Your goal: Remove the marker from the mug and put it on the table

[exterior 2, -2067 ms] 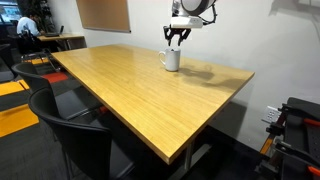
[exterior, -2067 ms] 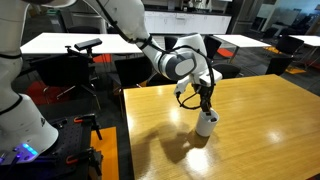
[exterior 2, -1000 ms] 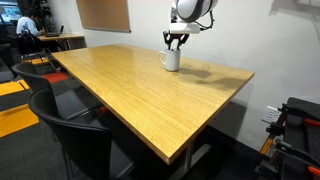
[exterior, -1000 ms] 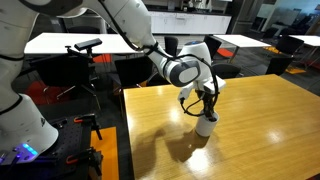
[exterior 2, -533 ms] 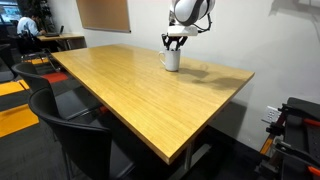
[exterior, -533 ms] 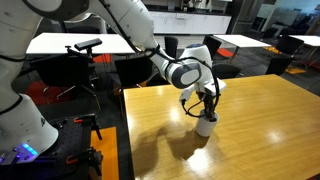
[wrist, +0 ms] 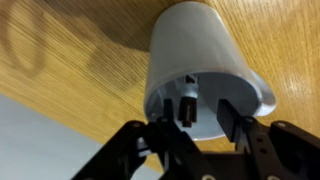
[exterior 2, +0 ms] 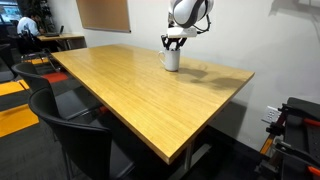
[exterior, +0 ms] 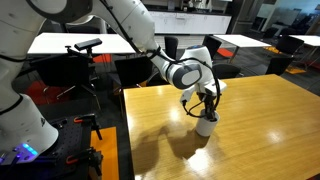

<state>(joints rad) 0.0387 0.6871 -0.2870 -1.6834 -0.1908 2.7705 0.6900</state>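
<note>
One robot arm reaches down over a white mug [exterior: 205, 126] that stands upright on a glossy yellow-brown wooden table [exterior: 262, 132]. In both exterior views the gripper [exterior: 206, 110] points down at a slant, with its tips at the mug's rim.

In an exterior view the mug [exterior 2: 172, 60] stands near the far end of the table [exterior 2: 130, 92], with the gripper [exterior 2: 173, 45] right above it. Black chairs [exterior 2: 70, 135] stand along the table's near side.

In the wrist view the mug [wrist: 200, 55] fills the middle, its open mouth facing the camera, with the wood grain of the table [wrist: 60, 60] behind it. The gripper [wrist: 197, 112] has its two dark fingers [wrist: 228, 116] apart, both reaching into the mouth of the mug. Between them, nearer the finger on the left of the picture, stands the marker [wrist: 186, 108], a short dark stick inside the mug. A clear gap shows between the marker and the finger on the right of the picture, so the fingers are not clamped on it.

White-topped tables [exterior: 60, 42] stand in the background of an exterior view.
</note>
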